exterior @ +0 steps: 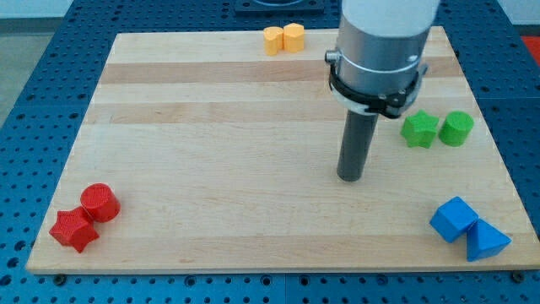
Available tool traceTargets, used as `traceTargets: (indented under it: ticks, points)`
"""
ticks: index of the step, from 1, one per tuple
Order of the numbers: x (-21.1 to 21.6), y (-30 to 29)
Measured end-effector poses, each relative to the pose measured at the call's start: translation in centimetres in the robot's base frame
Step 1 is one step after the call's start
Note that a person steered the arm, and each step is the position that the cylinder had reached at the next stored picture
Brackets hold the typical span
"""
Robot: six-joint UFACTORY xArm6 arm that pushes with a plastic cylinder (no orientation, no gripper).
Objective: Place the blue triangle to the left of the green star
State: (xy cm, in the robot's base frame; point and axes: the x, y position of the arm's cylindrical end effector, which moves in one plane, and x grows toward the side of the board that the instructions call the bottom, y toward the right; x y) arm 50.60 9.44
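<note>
The blue triangle point(486, 241) lies at the view's bottom right corner of the board, touching a blue cube point(453, 219) on its left. The green star point(419, 129) sits at the view's right, with a green cylinder point(456, 127) just right of it. My tip point(349, 177) rests on the board left of and below the green star, and well up and left of the blue triangle. It touches no block.
A red cylinder point(99, 202) and a red star point(72, 230) sit at the view's bottom left. Two yellow-orange blocks point(283, 38) sit at the top edge of the wooden board point(211, 127). The arm's grey body point(380, 46) hangs above the board's upper right.
</note>
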Motion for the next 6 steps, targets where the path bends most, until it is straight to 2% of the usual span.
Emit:
traceTargets:
  ticks: [1,3,4,6]
  points:
    - [0.0,3.3]
    - [0.0,13.5]
    - [1.6,18.1]
    - [11.0,22.0]
